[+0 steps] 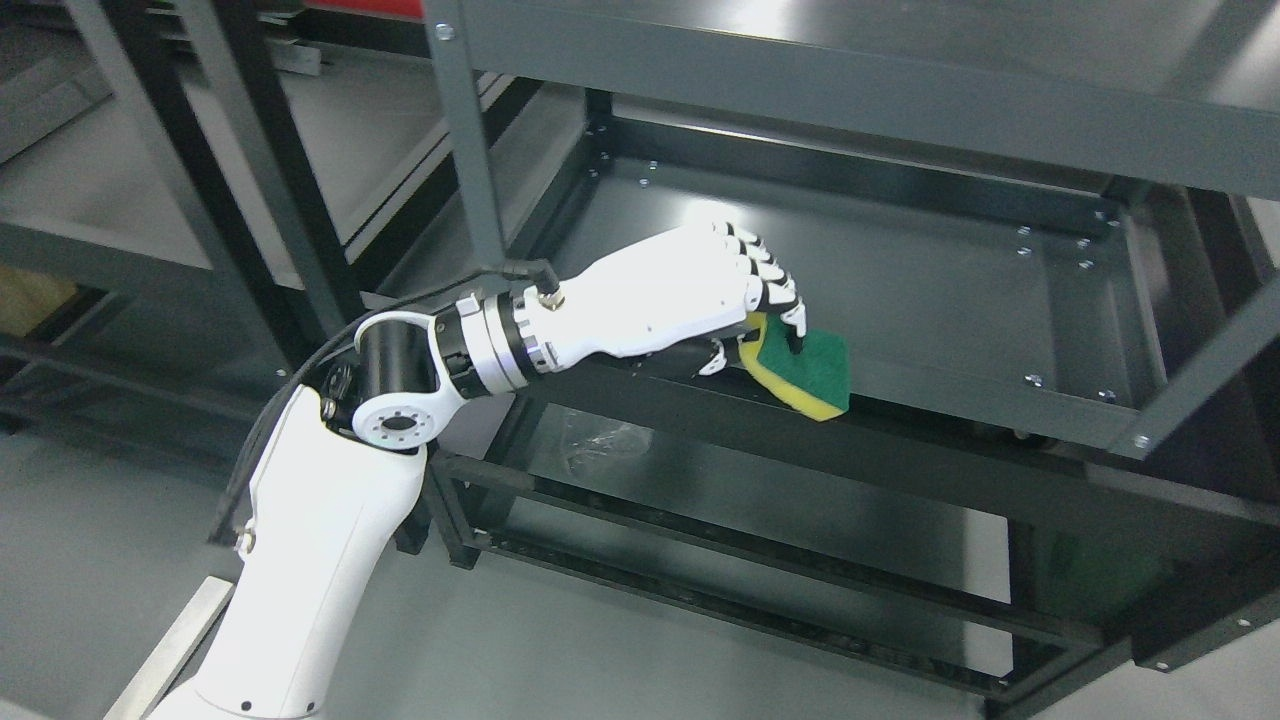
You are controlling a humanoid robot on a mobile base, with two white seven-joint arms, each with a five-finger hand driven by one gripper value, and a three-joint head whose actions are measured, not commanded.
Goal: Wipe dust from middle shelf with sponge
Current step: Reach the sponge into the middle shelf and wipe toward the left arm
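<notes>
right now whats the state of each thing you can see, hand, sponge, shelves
left hand: fingers curled over the sponge, gripping it
sponge: held, green side up, yellow below, at the front edge of the middle shelf
middle shelf: dark, bare but for the sponge, glare at its left
lower shelf: a crumpled clear wrapper lies on it
top shelf: overhead, grey
right hand: not in view
</notes>
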